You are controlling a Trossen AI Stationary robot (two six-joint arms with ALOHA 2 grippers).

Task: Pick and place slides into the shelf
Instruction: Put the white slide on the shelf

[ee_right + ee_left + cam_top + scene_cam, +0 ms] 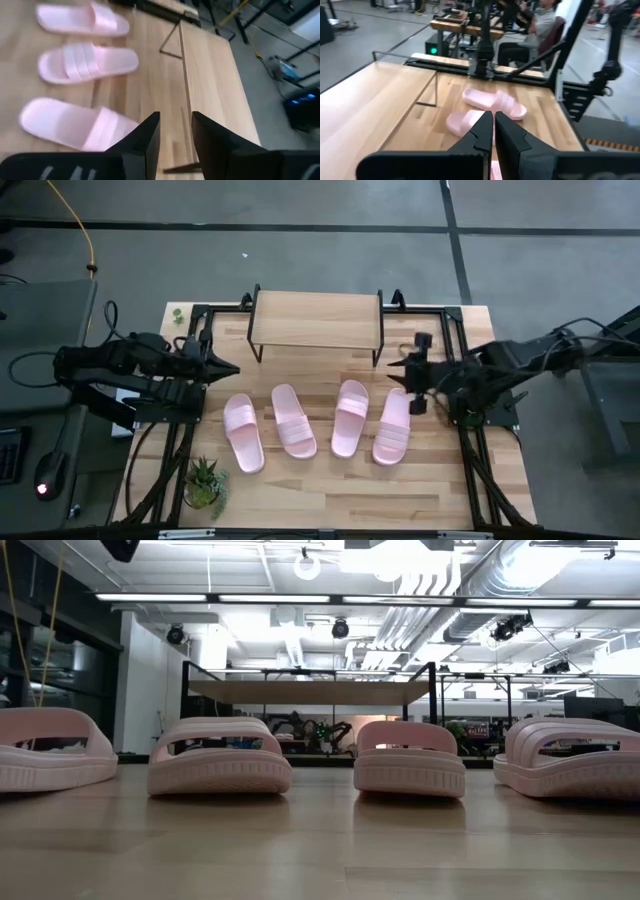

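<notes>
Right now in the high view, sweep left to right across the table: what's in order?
left gripper → first slide → second slide → third slide → fourth slide → right gripper. The shelf spans the middle, so unranked.

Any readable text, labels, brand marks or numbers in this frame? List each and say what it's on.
None can be read.
Right tool: pale marks at the edge of its body, cut off, unreadable.
Slides and shelf: no print visible.
</notes>
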